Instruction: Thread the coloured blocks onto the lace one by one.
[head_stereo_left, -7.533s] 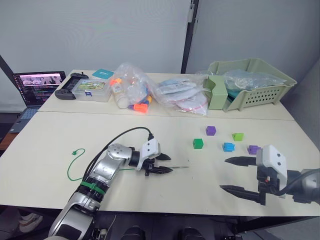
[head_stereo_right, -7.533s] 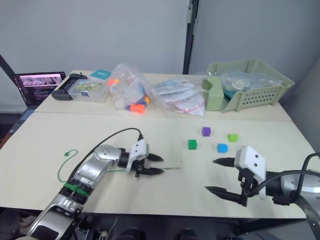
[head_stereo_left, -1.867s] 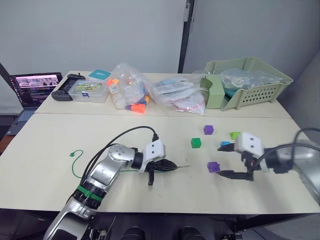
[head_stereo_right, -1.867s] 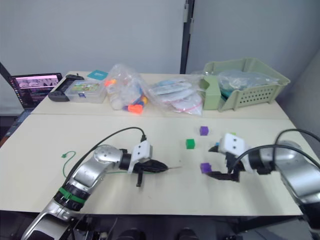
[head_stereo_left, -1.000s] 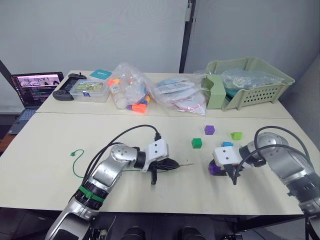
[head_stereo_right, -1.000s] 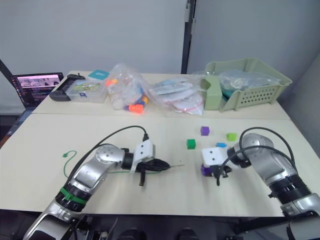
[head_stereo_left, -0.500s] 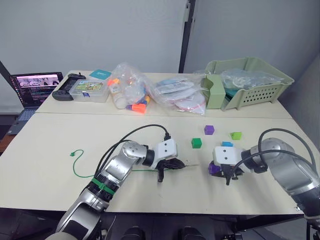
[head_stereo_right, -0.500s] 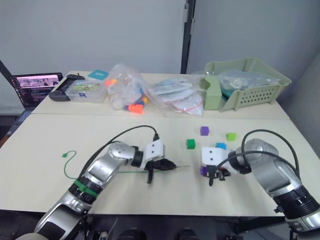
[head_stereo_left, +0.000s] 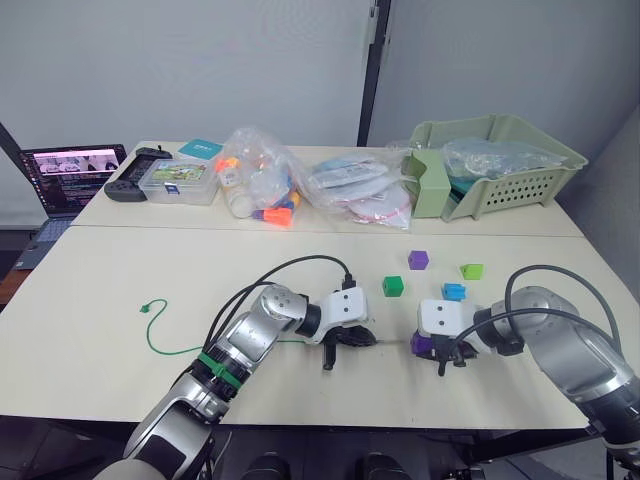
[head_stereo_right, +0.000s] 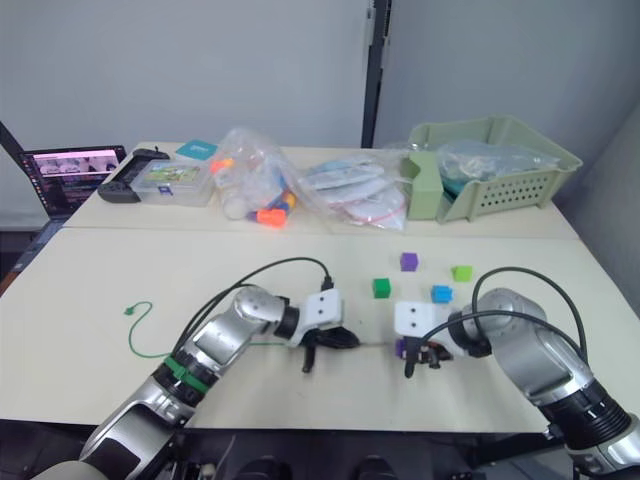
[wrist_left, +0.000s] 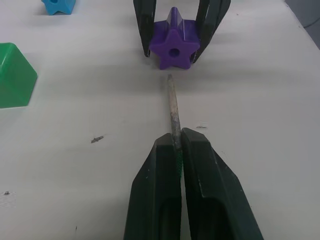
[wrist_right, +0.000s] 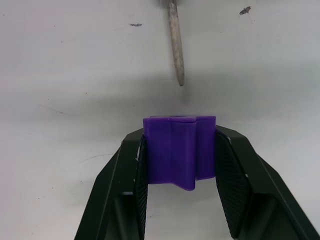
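I see my left gripper pinching the lace, its tip just short of the purple star block clamped in my right gripper. Green block and blue block sit beside, table between.

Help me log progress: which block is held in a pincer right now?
The purple star-shaped block, clamped in the right pincer facing the lace tip; the other purple block and remaining blocks sit loose on the table.
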